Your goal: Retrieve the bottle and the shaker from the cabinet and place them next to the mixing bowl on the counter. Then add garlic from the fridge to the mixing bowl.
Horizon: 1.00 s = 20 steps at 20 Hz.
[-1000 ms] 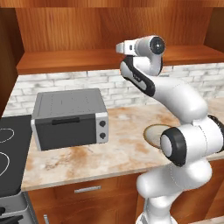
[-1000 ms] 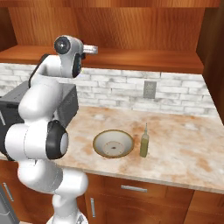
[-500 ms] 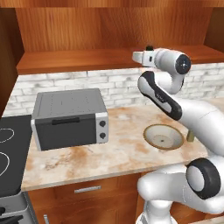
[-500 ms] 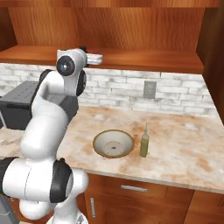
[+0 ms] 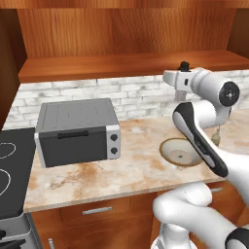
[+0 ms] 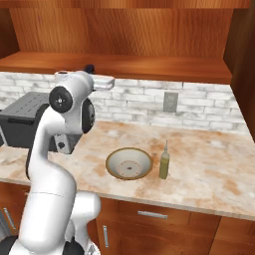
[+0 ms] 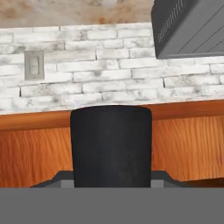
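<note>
Fingers point(image 5: 183, 78) clamped on black shaker point(image 7: 111, 146), level with cabinet shelf point(image 5: 97, 67); bottle point(image 6: 164, 162) beside mixing bowl point(image 6: 129, 164) on worktop point(image 6: 209, 169).

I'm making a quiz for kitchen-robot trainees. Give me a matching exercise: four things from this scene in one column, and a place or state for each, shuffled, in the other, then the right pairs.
Things
1. shaker
2. bottle
3. mixing bowl
4. toaster oven

Places or states
A. on the counter, just right of the mixing bowl
B. at the counter's left end, beside the stove
C. held between the jaws of the gripper, up in front of the cabinet shelf
D. on the counter between the toaster oven and the bottle

Pairs: 1-C, 2-A, 3-D, 4-B
</note>
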Motion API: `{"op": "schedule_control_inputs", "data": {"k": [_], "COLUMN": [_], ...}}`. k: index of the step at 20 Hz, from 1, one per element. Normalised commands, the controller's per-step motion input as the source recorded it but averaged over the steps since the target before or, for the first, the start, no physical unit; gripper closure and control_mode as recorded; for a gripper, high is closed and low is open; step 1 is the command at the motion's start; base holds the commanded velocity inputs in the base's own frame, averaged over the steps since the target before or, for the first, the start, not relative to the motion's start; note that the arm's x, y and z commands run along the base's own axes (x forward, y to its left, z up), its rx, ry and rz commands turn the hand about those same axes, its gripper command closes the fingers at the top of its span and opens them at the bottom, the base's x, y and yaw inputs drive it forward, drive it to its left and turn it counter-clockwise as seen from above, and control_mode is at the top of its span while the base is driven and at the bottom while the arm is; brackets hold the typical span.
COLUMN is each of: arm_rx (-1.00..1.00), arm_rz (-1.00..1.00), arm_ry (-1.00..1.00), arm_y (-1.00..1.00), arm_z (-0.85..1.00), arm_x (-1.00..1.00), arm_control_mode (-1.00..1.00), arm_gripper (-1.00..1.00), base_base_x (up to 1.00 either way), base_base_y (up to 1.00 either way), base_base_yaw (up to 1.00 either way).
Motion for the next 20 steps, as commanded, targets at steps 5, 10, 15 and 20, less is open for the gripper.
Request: {"op": "schedule_control_inputs", "data": {"k": [5, 10, 15, 20], "arm_rx": [0.00, 0.00, 0.00, 0.01], "arm_rz": [-0.29, -0.39, -0.38, -0.24], "arm_ry": [0.00, 0.10, 0.21, 0.19], "arm_y": [0.09, 0.13, 0.15, 0.19], "arm_z": [-0.28, -0.58, -0.92, -1.00], "arm_x": [-0.84, -0.40, -0.18, -0.02], "arm_control_mode": [-1.00, -1.00, -1.00, -1.00], "arm_gripper": [1.00, 1.00, 1.00, 1.00], "base_base_x": [0.00, 0.00, 0.00, 0.00], "base_base_y": [0.00, 0.00, 0.00, 0.00], "base_base_yaw": [0.00, 0.00, 0.00, 0.00]}}
